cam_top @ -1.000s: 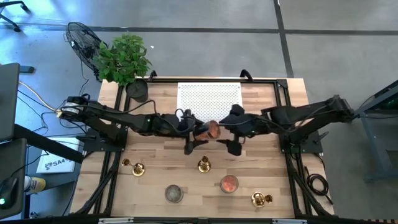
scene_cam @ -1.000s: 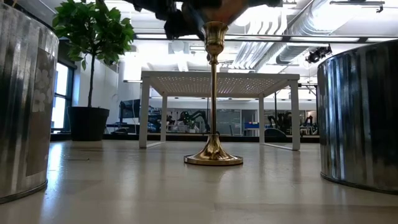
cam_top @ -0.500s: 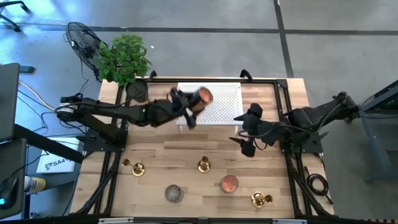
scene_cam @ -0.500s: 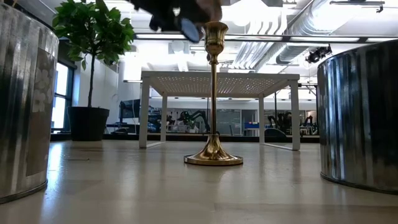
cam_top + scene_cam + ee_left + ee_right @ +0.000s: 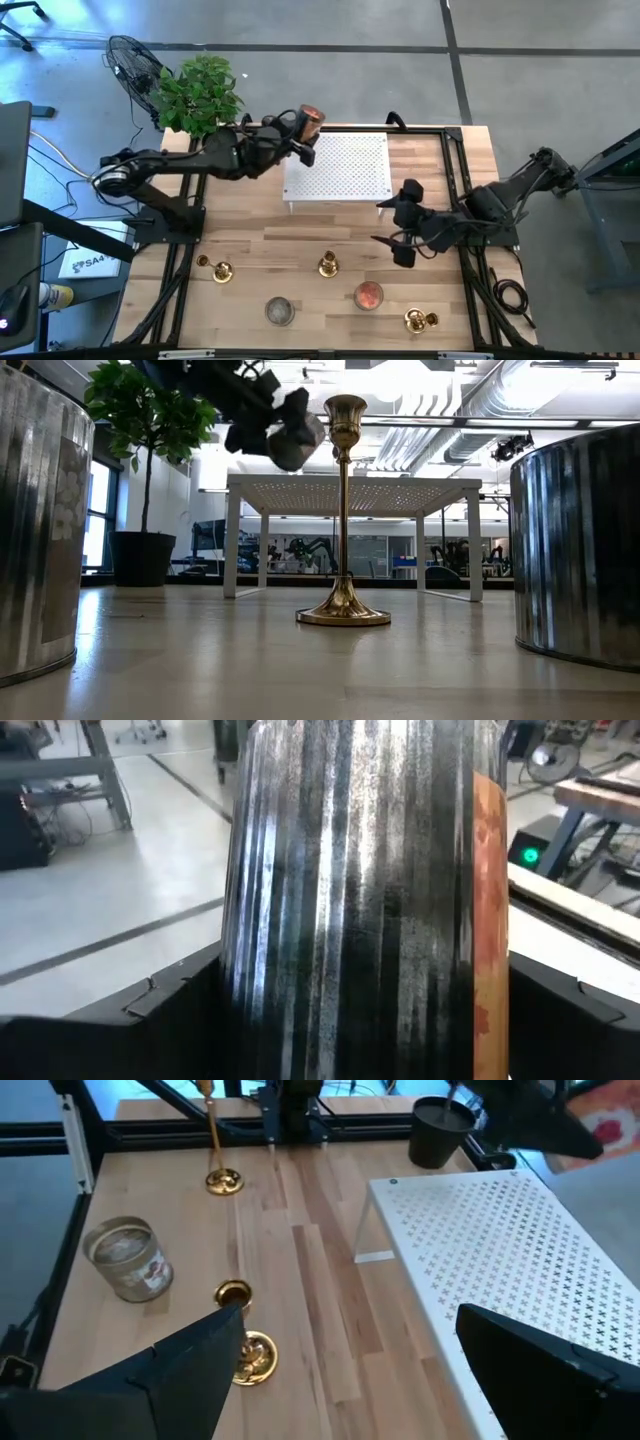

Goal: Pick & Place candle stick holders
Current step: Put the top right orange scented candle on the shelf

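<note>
Three gold candle stick holders stand on their round bases on the wooden table: one near left (image 5: 215,268), a tall one in the near middle (image 5: 327,265) (image 5: 343,510), and one near right (image 5: 420,320). My left gripper (image 5: 298,135) is up over the far left corner of the white perforated stand (image 5: 337,165), shut on a ribbed glass jar with an orange-red candle (image 5: 310,120) (image 5: 292,438). My right gripper (image 5: 386,225) (image 5: 365,1370) hangs open and empty by the stand's near right corner. My left gripper pinches the jar's ribbed side wall (image 5: 350,920) between its two fingers (image 5: 150,1010), one on each side. The fingers come at it nearly level, from the table's left. The jar is lifted clear, above the stand's far left corner.
A grey jar (image 5: 280,310) and an orange-red candle jar (image 5: 368,295) stand near the table's front edge, between the candlesticks. A potted plant (image 5: 200,95) stands at the far left corner, close behind my left gripper. A black frame rail (image 5: 465,200) runs along the table's sides.
My left gripper has carried the jar from the table's middle toward the far edge and the left, across the white stand, turning as it went. My right gripper, open throughout, has drawn back from the middle toward the table's right edge.
</note>
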You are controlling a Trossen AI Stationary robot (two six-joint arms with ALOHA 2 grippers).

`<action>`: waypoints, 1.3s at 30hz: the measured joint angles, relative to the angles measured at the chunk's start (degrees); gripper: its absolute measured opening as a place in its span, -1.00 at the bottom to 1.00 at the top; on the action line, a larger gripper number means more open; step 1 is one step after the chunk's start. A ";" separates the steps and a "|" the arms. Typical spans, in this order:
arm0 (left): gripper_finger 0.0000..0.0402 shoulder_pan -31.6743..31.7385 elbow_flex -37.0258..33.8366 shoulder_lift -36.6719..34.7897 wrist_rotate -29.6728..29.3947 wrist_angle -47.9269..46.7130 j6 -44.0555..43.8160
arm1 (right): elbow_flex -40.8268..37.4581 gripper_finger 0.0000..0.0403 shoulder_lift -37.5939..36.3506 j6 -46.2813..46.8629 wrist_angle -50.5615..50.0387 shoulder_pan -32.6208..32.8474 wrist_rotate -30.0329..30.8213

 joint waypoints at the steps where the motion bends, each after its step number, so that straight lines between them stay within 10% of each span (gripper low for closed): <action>1: 0.78 0.00 0.06 0.64 -0.09 0.60 -0.27 | 0.00 0.79 0.00 0.01 0.01 0.26 0.56; 39: 0.78 -2.09 0.28 9.76 -5.17 -2.61 -5.53 | -0.07 0.79 0.04 -0.05 -0.04 0.73 1.84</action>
